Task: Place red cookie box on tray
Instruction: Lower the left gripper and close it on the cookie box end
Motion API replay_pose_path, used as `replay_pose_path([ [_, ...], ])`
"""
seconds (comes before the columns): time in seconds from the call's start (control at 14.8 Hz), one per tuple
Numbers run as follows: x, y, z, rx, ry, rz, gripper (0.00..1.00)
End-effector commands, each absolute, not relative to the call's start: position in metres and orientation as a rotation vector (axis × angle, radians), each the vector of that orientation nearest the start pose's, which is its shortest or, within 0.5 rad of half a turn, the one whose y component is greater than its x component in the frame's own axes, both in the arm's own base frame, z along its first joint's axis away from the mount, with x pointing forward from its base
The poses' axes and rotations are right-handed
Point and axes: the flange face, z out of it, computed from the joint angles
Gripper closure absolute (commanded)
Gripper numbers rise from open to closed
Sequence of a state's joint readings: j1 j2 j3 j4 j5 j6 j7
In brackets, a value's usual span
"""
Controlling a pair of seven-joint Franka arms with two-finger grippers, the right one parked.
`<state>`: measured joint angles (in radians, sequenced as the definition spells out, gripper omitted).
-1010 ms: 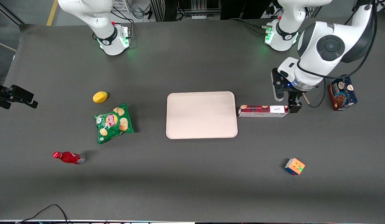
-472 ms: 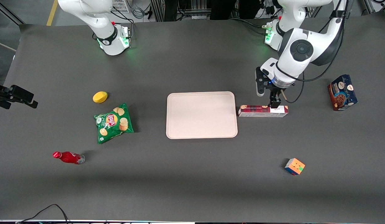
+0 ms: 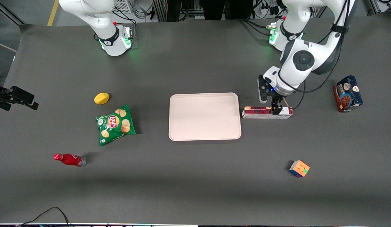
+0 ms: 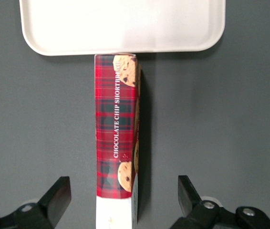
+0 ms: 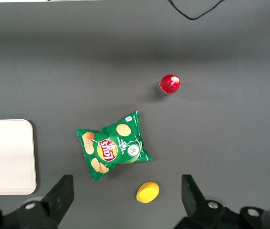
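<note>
Reaching step: I have the gripper (image 3: 276,110) over the white end of the red cookie box (image 3: 266,112), fingers (image 4: 56,196) spread wide either side, nothing held.
Tray: the tray (image 3: 204,116) holds nothing.
Box: it lies flat on the table, one end touching or just beside the tray's rim.
Next move: I judge I must lower, close across the narrow width, lift and carry it over the tray.

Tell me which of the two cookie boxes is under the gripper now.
The red cookie box, the long slim plaid one beside the tray. The open gripper is over its white end; the blue-and-brown box stands apart.
</note>
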<state>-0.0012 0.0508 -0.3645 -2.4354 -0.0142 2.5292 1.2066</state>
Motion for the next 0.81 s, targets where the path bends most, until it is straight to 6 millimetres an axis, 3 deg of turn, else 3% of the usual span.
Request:
replay_pose_path([
  [0.0, 0.468, -0.170, 0.270, -2.271, 2.189, -0.125, 0.00],
  [0.74, 0.468, -0.174, 0.236, -2.284, 2.211, -0.136, 0.00],
])
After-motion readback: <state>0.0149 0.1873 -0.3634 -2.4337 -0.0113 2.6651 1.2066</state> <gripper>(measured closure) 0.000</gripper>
